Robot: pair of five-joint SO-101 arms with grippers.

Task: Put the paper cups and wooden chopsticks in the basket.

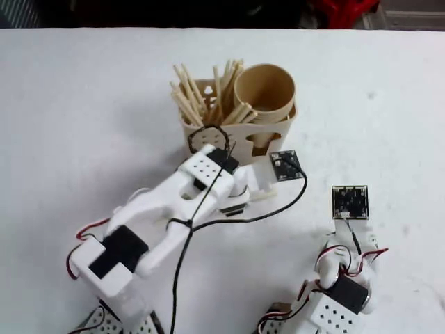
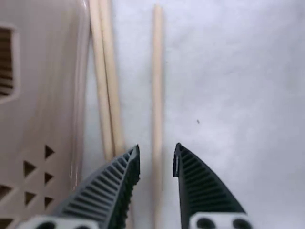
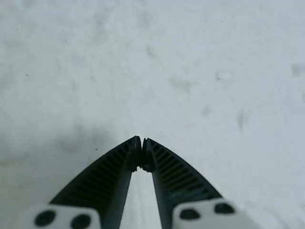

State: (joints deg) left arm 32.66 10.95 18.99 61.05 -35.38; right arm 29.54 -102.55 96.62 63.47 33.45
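Observation:
A beige basket (image 1: 236, 136) stands at mid-table, holding several wooden chopsticks (image 1: 201, 94) and a paper cup (image 1: 265, 90). My left arm (image 1: 201, 184) lies stretched up to the basket's near side. In the left wrist view my left gripper (image 2: 156, 160) is open, low over the table, with one loose chopstick (image 2: 157, 71) lying between its fingers. Two more chopsticks (image 2: 106, 86) lie side by side against the basket wall (image 2: 43, 95). My right gripper (image 3: 142, 152) is shut with nothing in it, over bare white table at the near right.
The right arm (image 1: 344, 292) sits folded at the table's near right edge. The white tabletop (image 1: 83, 104) has free room left and right of the basket. A black cable (image 1: 278, 209) loops from the left arm across the table.

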